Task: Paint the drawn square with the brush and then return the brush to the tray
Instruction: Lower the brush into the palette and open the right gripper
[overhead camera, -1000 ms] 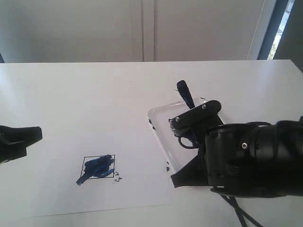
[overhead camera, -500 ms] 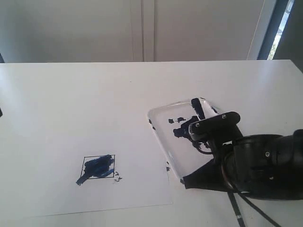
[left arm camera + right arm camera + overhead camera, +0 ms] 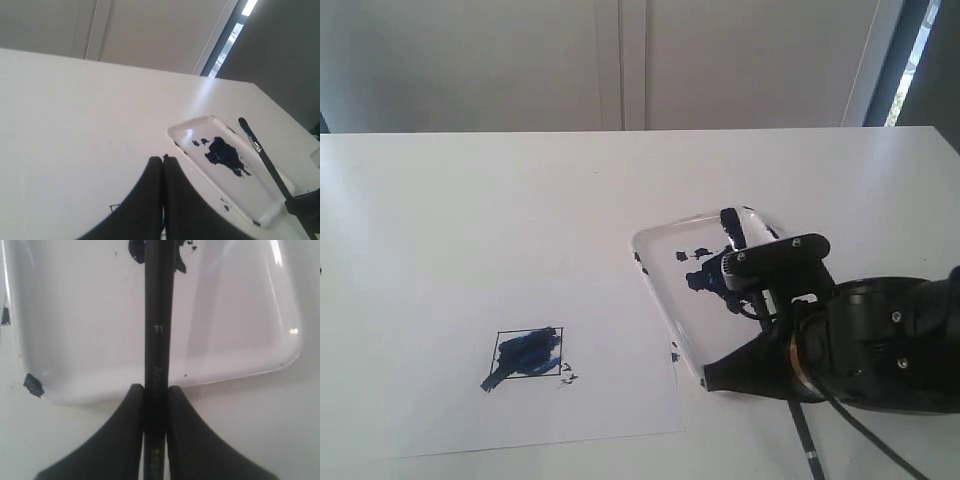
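The drawn square [image 3: 530,352] is smeared dark blue and sits on the paper at the lower left. To its right is the white tray [image 3: 660,262], with a dark paint blob [image 3: 705,278] in it. My right gripper [image 3: 156,390] is shut on the handle of the black brush [image 3: 156,315], just outside the tray's [image 3: 75,330] near rim. The brush [image 3: 730,222] reaches across the tray, its tip near the far rim. I cannot tell whether it touches the tray. My left gripper [image 3: 162,159] is shut on nothing, well away from the tray [image 3: 250,190] and brush [image 3: 262,152].
A white paper sheet [image 3: 600,400] covers the near left of the white table, its edge running close to the tray. Dark paint specks [image 3: 567,375] lie beside the square and near the tray's corner [image 3: 674,354]. A black cable [image 3: 805,440] trails from the right arm.
The right gripper carried the brush right and lower over the tray, uncovering the paint blob. The left gripper drew back out of the exterior view at the left edge.
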Robot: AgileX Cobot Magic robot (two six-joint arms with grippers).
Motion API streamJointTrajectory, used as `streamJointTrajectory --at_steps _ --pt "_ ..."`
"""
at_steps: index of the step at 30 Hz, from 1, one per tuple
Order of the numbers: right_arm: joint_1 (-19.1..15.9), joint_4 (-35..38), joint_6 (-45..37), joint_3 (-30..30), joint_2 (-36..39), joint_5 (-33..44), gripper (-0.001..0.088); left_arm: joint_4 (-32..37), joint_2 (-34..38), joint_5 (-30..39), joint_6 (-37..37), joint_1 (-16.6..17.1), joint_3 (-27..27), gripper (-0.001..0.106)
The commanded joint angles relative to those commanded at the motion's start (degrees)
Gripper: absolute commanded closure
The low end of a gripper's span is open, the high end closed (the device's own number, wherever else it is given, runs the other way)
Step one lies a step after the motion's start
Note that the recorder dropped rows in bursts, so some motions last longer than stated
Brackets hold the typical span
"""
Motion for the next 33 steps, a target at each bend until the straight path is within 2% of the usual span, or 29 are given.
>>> streamJointTrajectory --at_steps 5,11,14,16,20,26,28,33 --pt "0.0 -1.1 0.6 0.1 4.7 0.1 0.0868 0.0 -2.1 -1.0 0.0 0.0 0.4 0.105" --pt "0.0 -7.2 11.8 0.1 8.5 0.0 0.0868 0.0 -2.9 -1.0 0.0 0.0 1.1 0.105" --pt "0.0 -10.0 16.5 0.1 8.5 0.0 0.0864 0.0 -2.9 -0.9 0.0 0.0 3.4 0.105" --pt "0.0 -11.9 18.7 0.1 8.5 0.3 0.0828 -0.9 -2.9 -0.8 0.0 0.0 5.2 0.105" --pt "0.0 -15.3 20.7 0.1 8.5 1.3 0.0641 -1.5 -3.6 -0.8 0.0 0.0 5.9 0.105" --pt "0.0 -17.2 20.7 0.1 8.5 -0.1 0.0201 -2.1 -6.0 -1.4 0.0 0.0 5.9 0.105" --pt "0.0 -18.2 20.3 0.1 8.2 -2.2 0.014 -2.1 -6.8 -1.5 0.1 0.0 5.9 0.105" --pt "0.2 -20.2 20.3 -0.6 4.6 -8.5 0.0131 -2.0 -10.8 -2.1 2.6 0.0 6.0 0.105"
